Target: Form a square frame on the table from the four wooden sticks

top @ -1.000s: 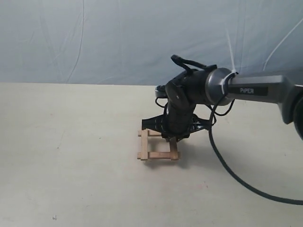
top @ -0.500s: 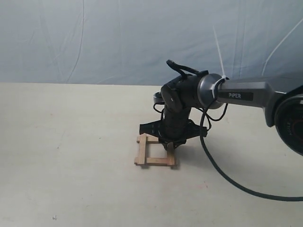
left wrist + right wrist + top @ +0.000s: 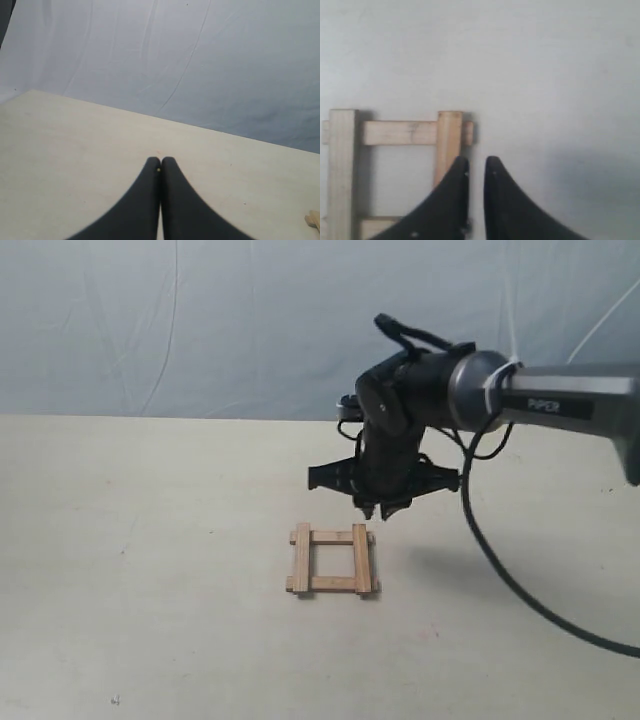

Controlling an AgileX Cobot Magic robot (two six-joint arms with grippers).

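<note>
Lying flat on the table [image 3: 140, 640], the square frame [image 3: 331, 560] is closed on all sides: four wooden sticks [image 3: 400, 133], ends overlapping and jutting a little past each corner. The right wrist view shows the side sticks lying over the cross sticks. No gripper touches the frame.

Right gripper [image 3: 378, 510]: hangs just behind the frame's far right corner, above the wood and clear of it, tips pointing down. Fingers [image 3: 496, 200] are set nearly together, with only a thin slit between them and nothing in it. In its wrist view the tips sit over the nearest side stick [image 3: 449, 145] and the table just beside it. The dark arm [image 3: 570, 400], lettered PIPER, reaches in from the frame's right.

Left gripper [image 3: 160, 167]: fingers pressed flat together, holding nothing, high over the table. A pale wood tip [image 3: 314, 220] shows at the edge of its wrist view; cannot tell which stick of the frame it is. How this gripper stands relative to the frame: cannot tell beyond that.

Wrinkled blue-grey cloth [image 3: 200, 330] hangs as a backdrop well beyond the frame, meeting the table's far edge.
</note>
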